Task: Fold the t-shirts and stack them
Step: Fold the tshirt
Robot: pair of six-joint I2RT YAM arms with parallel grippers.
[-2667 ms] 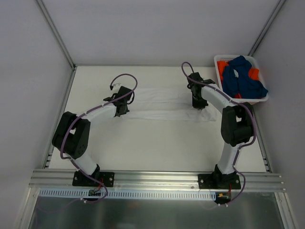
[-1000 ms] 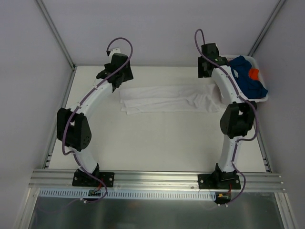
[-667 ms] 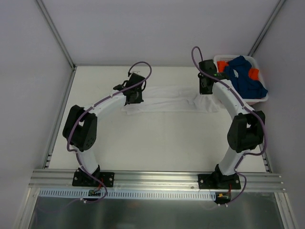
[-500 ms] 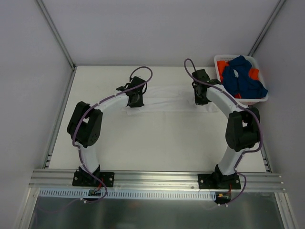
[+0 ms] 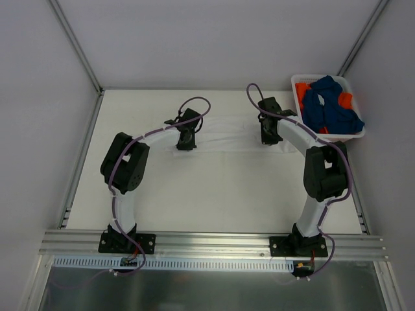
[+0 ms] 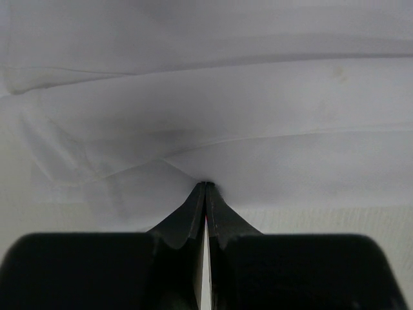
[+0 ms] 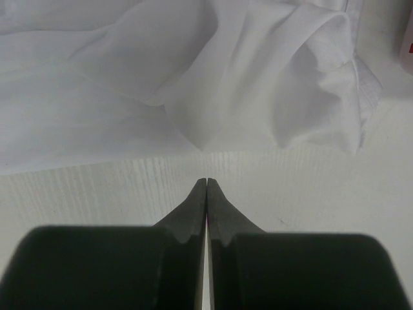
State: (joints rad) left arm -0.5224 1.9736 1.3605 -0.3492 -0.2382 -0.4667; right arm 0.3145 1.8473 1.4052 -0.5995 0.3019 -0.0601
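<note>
two grippers down at one white t-shirt (image 5: 227,137), stretched as a long, narrow, creased band from left to right across the far half of the table (image 5: 214,194). left gripper (image 5: 186,141) at the band's left end. right gripper (image 5: 267,137) toward its right end, with a rumpled bit of cloth beyond it on the basket side.

from the left wrist view: left gripper (image 6: 205,187) closed down to a hairline, tips right at the near edge of the white t-shirt (image 6: 258,97), creases fanning out from that very spot, so apparently nipping the hem. flat layered folds running across the view beyond the tips. bare table (image 6: 322,218) to the right of the tips.

from the right wrist view: right gripper (image 7: 206,182) likewise closed to a hairline, tips over bare table (image 7: 290,187), just short of the shirt's near edge and apart from it, nothing between them. bunched, puffed-up cloth (image 7: 271,97) ahead and to the right, flatter layers off to the left.

white basket (image 5: 305,77) at the far right corner of the table, near the shirt's right end. heaped inside: dark blue t-shirt (image 5: 331,107), spilling over the right rim, and orange t-shirt (image 5: 302,87) showing by the left wall and again at the right. number of garments in the heap: cannot tell.
</note>
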